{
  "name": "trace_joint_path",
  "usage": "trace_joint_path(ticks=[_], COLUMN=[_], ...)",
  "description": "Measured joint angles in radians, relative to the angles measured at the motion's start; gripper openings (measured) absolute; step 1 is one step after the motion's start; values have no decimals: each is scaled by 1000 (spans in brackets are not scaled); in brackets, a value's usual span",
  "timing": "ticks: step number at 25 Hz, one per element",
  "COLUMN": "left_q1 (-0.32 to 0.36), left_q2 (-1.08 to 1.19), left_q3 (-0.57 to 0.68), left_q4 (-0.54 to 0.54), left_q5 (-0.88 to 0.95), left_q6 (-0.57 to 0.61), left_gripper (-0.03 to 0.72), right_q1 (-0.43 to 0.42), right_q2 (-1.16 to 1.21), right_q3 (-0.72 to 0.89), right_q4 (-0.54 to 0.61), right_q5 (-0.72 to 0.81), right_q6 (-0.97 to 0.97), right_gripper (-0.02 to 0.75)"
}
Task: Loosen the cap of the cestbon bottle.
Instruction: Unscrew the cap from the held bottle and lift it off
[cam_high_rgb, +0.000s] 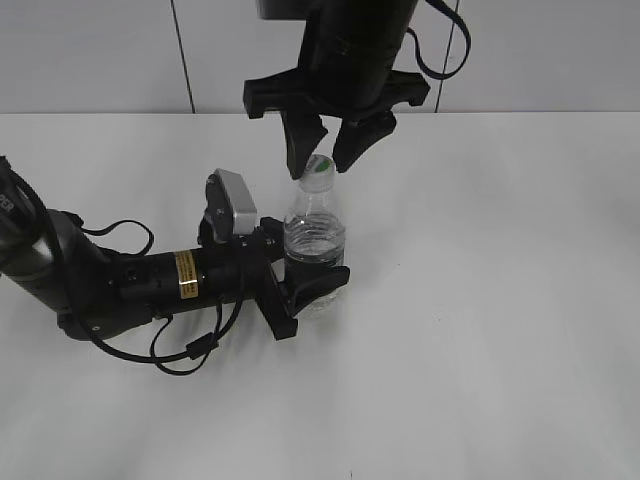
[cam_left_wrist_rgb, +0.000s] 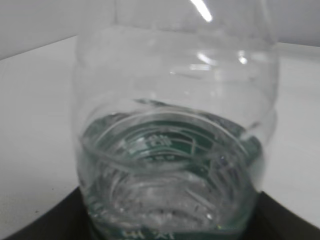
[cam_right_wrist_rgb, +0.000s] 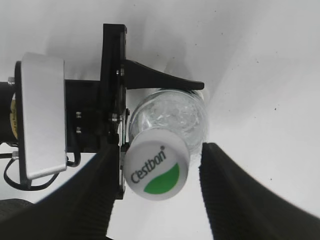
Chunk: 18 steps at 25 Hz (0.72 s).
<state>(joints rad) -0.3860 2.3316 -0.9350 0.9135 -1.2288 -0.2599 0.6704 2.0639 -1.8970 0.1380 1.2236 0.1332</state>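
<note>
Right, exterior first: bottle (cam_high_rgb: 314, 245) upright on the white counter (cam_high_rgb: 500, 300), mid-frame. Left hand (cam_high_rgb: 310, 290) lying in from the left, clamped around the lower body near the label band, a finger on each side. Right hand (cam_high_rgb: 327, 150) hanging from above, fingers straddling the cap (cam_high_rgb: 318, 168); left finger looks at or against the cap, right one just beside it. Not clearly gripped yet.

Left wrist: clear bottle wall (cam_left_wrist_rgb: 175, 125) filling the middle of the frame, white counter either side, green label seen through the water low down. Partly filled, so some weight at the bottom and a steady base. Fingers themselves just in sight here, dark and blurred in the bottom corners.

Right wrist: looking down on the cap (cam_right_wrist_rgb: 156, 169), white, green leaf, "C'estbon" lettering. Ribbed dark pads (cam_right_wrist_rgb: 80, 200) either side, a visible gap on the right side, left side close or touching. Half-wide, not yet closed on anything. Left hand's black jaw hugging the bottle below.

Handling, as a guess: thin clear plastic, soft wall, likely to dent or twist under a hard squeeze; smooth and a bit slippery. Cap small and stiff, so best taken square on its side wall, pads opposite each other, centred. Off-centre now: cap nearer the left pad, likely to tilt the bottle on closing.
</note>
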Motion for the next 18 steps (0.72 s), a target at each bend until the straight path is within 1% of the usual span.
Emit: trace_joint_path(ticks=[3,6,15,18], left_q1=[0,0,1,1], left_q2=[0,0,0,0], left_q3=[0,0,0,0], left_q4=[0,1,3,3], left_q5=[0,-1,0,0], left_q6=[0,0,0,0], left_gripper=[410,410,410,410], right_q1=[0,0,0,0], right_q2=[0,0,5,8], right_q3=[0,0,0,0], right_q4=[9,16,29,32], right_q5=[0,0,0,0], right_q6=[-9,-19,-23,-27], right_gripper=[330,314,314,349])
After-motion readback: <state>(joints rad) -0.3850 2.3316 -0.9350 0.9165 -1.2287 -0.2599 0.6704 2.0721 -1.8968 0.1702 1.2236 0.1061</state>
